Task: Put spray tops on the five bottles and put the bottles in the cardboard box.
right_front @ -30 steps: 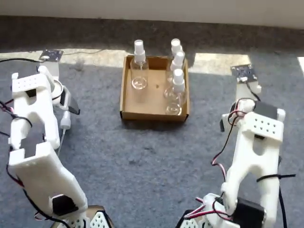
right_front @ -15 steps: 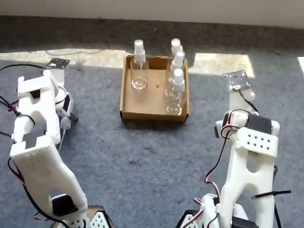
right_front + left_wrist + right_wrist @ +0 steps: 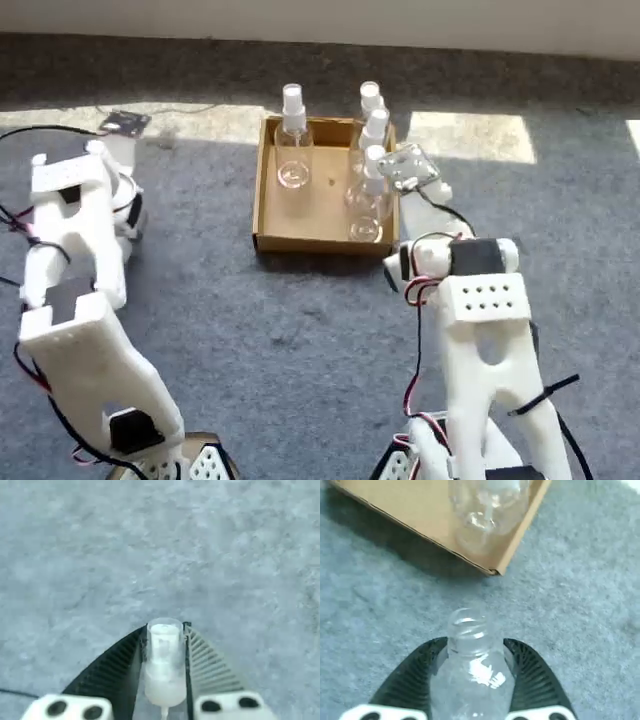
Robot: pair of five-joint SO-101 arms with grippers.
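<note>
Left gripper (image 3: 165, 628) clamps a spray top (image 3: 164, 662). Right gripper (image 3: 475, 643) clamps an uncapped bottle (image 3: 471, 680), cardboard box (image 3: 262, 185) at its eleven o'clock.

Nothing can be read anywhere here: no text, label or number. The cardboard box (image 3: 320, 244) has plain brown walls, and the clear bottles (image 3: 293, 160) standing in it show no legible label. The spray top (image 3: 164, 660) held in the left hand (image 3: 165, 626) and the open bottle (image 3: 472, 670) held in the right hand (image 3: 475, 641) look unmarked too. The small circuit board (image 3: 410, 168) on the right arm may carry fine print, but it is too small to tell.
</note>
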